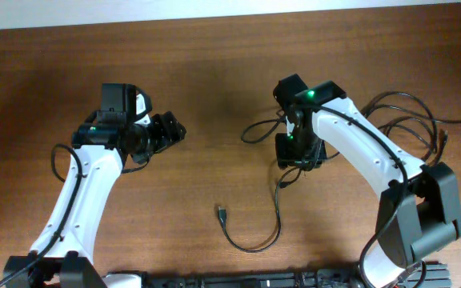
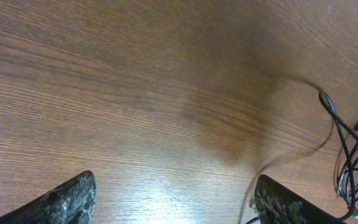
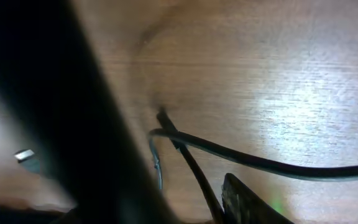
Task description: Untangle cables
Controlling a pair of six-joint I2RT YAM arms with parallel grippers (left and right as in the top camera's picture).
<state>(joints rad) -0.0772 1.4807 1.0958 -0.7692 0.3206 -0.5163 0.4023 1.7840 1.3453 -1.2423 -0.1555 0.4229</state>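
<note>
The wooden desk point(image 1: 214, 48) is bare except for the two white arms and the cables point(image 1: 410, 120). Most of their black loops are heaped at the far right edge, partly under the right arm point(image 1: 358, 144), which reaches in over the middle of the tangle. The left arm point(image 1: 86, 184) hangs well apart on the other side. Its jaws are spread wide, the two fingertips point(image 2: 73, 199) far from each other over plain wood, gripping nothing. The right jaws are up above the desk, but the close view there is dark and blurred. A cord runs between the fingers, and I cannot tell whether they are pinching it or only straddling it. From those jaws a small loop point(image 1: 256, 132) bulges out to the left, and a single strand point(image 1: 278, 216) trails down toward the near edge, curling round to a small plug point(image 1: 222, 213) lying loose. To my eye the risk is that nothing pins the heap. If the right arm pulls now, the whole bundle could drag along with it and any crossing could tighten into a knot instead of opening. The loops under the arm may also snag on its elbow or catch in its own thicker wiring. A light grip could let the thin cord slip out, and the plug may catch in a loop as the strand is drawn through
</note>
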